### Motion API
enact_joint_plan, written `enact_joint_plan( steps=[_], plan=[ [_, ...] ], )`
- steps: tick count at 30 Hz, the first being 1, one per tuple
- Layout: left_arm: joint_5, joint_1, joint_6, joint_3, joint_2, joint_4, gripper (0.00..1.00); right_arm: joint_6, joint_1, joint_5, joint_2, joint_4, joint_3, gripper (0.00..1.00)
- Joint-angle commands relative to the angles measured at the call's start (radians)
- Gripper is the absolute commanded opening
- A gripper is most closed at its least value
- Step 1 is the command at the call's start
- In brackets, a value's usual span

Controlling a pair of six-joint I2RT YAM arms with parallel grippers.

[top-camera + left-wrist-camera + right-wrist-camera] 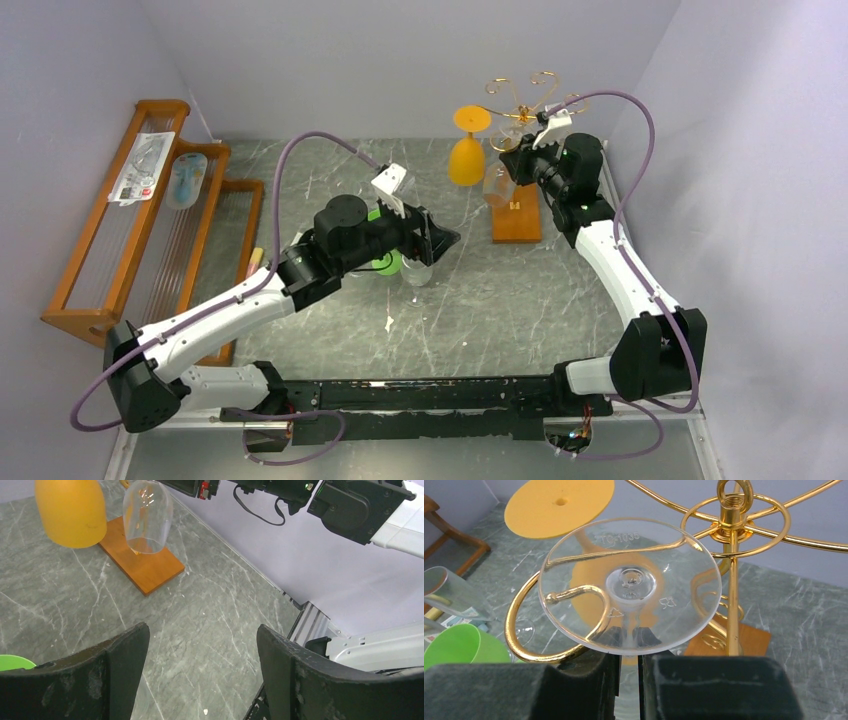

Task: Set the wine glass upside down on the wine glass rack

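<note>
The wine glass rack (520,100) is a gold wire stand on an orange-brown wooden base (517,215) at the back right. My right gripper (628,652) is shut on the stem of a clear wine glass (630,585), held upside down. Its round foot lies over a curled scroll arm (524,630), and the wire shows through it. The stem stands outside the loop. The bowl hangs over the base (145,565) in the left wrist view (147,517). An orange wine glass (467,155) hangs upside down on the rack beside it. My left gripper (202,645) is open and empty above the table.
A large slatted wooden rack (130,230) holding packaged items stands along the left wall. A green cup (385,262) and a clear cup (418,272) stand under my left gripper. Walls close in the back and the right side.
</note>
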State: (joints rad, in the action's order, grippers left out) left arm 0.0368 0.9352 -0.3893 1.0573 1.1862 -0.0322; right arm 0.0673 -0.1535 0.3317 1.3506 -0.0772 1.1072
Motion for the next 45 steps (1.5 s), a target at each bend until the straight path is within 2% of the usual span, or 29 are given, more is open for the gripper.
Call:
enact_joint_plan(
  steps=[1, 8, 11, 21, 26, 29, 33, 39, 45],
  plan=[
    [-0.023, 0.007, -0.009, 0.055, 0.025, 0.002, 0.82, -0.009, 0.005, -0.051, -0.013, 0.006, 0.016, 0.00],
    [-0.132, 0.003, -0.071, 0.159, 0.110, 0.009, 0.84, 0.038, 0.006, -0.126, -0.039, -0.014, 0.004, 0.00],
    [-0.122, -0.013, -0.119, 0.190, 0.148, -0.014, 0.84, 0.040, 0.005, -0.159, -0.051, -0.008, -0.002, 0.00],
    [0.056, -0.093, -0.296, 0.300, 0.257, -0.115, 0.81, 0.025, 0.009, -0.135, -0.122, -0.035, -0.096, 0.00],
    [0.125, -0.117, -0.387, 0.404, 0.322, -0.111, 0.67, -0.016, 0.008, -0.118, -0.163, -0.120, -0.159, 0.00],
    [0.168, -0.120, -0.431, 0.468, 0.373, -0.092, 0.64, -0.040, 0.008, -0.134, -0.186, -0.160, -0.187, 0.00],
    [0.212, -0.125, -0.474, 0.552, 0.440, -0.074, 0.66, -0.048, 0.009, -0.174, -0.198, -0.161, -0.184, 0.00],
    [0.315, -0.127, -0.538, 0.614, 0.517, -0.094, 0.67, -0.059, 0.009, -0.148, -0.261, -0.151, -0.211, 0.00],
    [0.394, -0.126, -0.651, 0.549, 0.526, -0.263, 0.74, -0.095, 0.009, -0.085, -0.337, -0.125, -0.252, 0.00]
  ],
)
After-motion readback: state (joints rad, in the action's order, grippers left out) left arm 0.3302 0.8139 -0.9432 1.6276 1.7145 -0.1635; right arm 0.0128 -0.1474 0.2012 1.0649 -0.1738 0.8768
